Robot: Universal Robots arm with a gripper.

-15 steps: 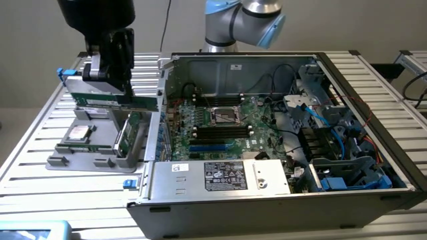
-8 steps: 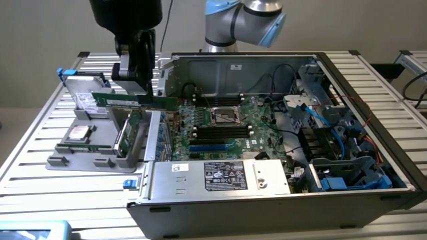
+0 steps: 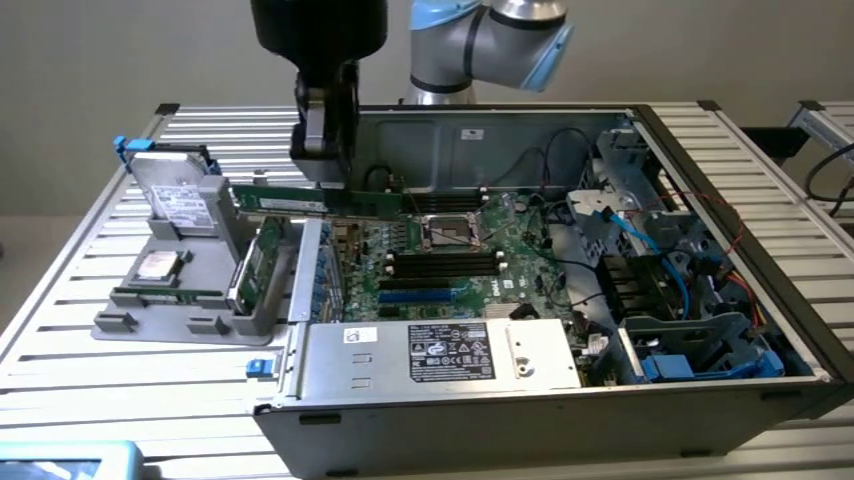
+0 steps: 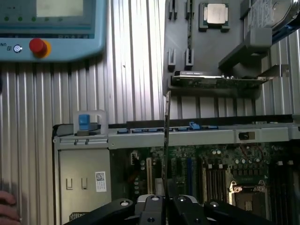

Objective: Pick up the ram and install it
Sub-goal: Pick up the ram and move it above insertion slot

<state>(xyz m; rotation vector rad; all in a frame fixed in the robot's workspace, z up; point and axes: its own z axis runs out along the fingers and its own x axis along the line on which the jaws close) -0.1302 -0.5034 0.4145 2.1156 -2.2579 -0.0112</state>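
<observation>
My gripper [image 3: 324, 178] is shut on the ram [image 3: 320, 202], a long thin green stick that hangs level in the air over the exterior view's left wall of the open computer case [image 3: 534, 400]. In the wrist view the ram [image 4: 166, 136] shows edge-on as a thin line rising from between the black fingers [image 4: 154, 206] of the gripper [image 4: 165, 200]. Below and to the exterior view's right lie the black memory slots [image 3: 447, 265] and blue slots [image 3: 424, 296] on the motherboard [image 3: 501, 225].
A grey parts holder [image 3: 174, 320] stands on the slatted table at the exterior view's left with a hard drive [image 3: 180, 200], a processor [image 4: 214, 14] and a wider green expansion card [image 4: 215, 82]. The power supply [image 3: 441, 350] sits at the case front. A teach pendant [image 4: 47, 28] and a hand [image 4: 7, 202] are nearby.
</observation>
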